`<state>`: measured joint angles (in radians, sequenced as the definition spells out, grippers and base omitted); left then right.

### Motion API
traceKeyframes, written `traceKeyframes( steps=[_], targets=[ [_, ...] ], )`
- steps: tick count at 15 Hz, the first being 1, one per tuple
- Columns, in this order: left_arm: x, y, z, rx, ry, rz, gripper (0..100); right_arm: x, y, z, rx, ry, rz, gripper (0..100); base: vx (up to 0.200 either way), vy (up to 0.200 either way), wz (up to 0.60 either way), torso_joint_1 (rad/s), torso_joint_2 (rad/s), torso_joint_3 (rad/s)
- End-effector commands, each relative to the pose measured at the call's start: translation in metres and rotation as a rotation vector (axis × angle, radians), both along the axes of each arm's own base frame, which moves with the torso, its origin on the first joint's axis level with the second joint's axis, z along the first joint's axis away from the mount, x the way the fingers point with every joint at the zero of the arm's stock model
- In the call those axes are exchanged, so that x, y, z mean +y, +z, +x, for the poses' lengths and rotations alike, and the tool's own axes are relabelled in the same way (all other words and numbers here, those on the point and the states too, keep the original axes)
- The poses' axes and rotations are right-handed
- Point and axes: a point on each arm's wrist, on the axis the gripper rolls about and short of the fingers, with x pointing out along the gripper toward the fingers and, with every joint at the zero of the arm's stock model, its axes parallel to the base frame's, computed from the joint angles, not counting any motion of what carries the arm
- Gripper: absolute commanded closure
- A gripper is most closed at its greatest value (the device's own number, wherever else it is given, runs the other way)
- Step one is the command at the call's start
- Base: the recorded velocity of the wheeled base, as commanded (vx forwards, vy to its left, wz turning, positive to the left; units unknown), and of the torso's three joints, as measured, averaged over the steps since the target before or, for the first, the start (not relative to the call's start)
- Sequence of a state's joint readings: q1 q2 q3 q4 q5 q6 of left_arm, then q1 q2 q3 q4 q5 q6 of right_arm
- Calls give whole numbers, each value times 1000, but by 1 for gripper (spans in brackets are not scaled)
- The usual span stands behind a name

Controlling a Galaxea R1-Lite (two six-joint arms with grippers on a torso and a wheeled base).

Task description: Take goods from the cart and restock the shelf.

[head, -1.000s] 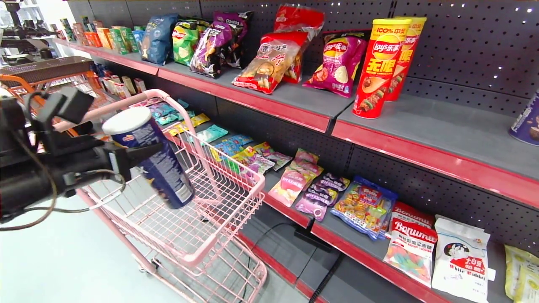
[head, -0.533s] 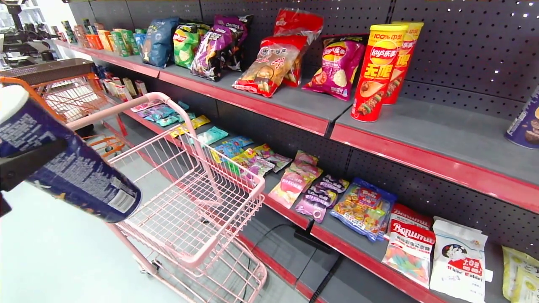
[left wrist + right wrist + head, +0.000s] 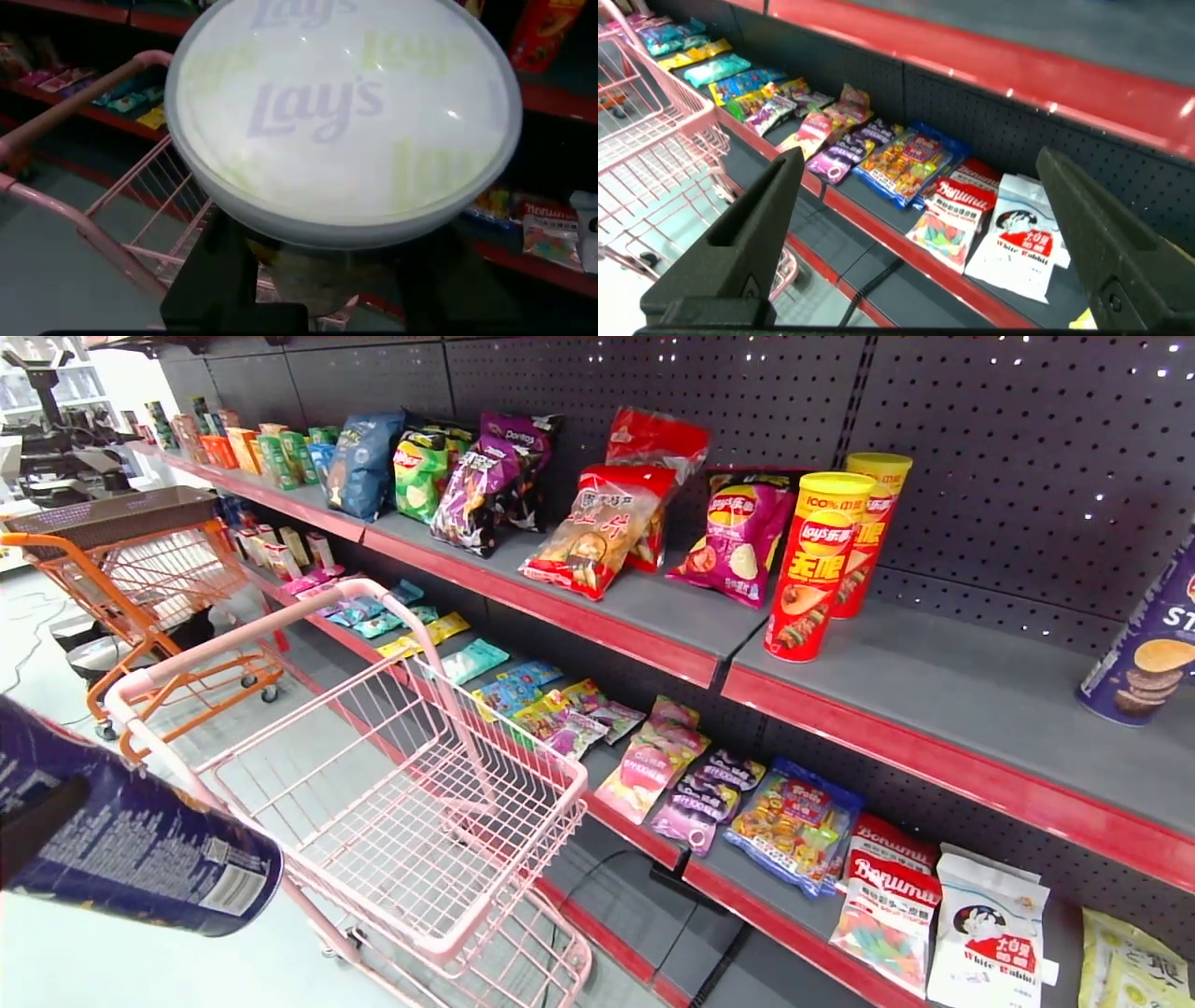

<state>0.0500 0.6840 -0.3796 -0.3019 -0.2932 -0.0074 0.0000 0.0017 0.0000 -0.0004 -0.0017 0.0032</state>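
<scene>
Left hand: your left hand [image 3: 327,280] is clamped on the chip can [image 3: 140,849], with its dark fingers [image 3: 220,275] pressed against opposite sides just under the lid.
Left hand pose: you carry it low at your left side, and the can in it is tilted well off upright.
Right hand: your right hand [image 3: 920,168] is spread wide, the two prongs [image 3: 738,252] well apart.

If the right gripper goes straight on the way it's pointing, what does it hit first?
Likely the blue-edged candy bag on the lower shelf, dead ahead of the open right gripper, though depth is unclear.
</scene>
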Motion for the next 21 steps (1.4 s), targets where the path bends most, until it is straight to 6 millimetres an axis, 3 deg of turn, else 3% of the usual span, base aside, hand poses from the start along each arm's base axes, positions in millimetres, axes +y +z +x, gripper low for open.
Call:
traceKeyframes(
  steps=[1,11,15,21],
  targets=[
    [-1,-9,-13,-24,1,1,100,0,0,0,2,0,0,0,0,0,0,242,-613,-378],
    [-2,-30,-37,46,4,6,100,0,0,0,2,0,-2,0,0,0,0,141,-330,-192],
    [-1,-40,-45,96,66,67,100,0,0,0,2,-1,1,0,0,0,-600,5,-6,-1],
    [1,-31,-44,67,132,163,100,0,0,0,2,-1,0,0,0,0,-600,4,-3,1]
  ],
)
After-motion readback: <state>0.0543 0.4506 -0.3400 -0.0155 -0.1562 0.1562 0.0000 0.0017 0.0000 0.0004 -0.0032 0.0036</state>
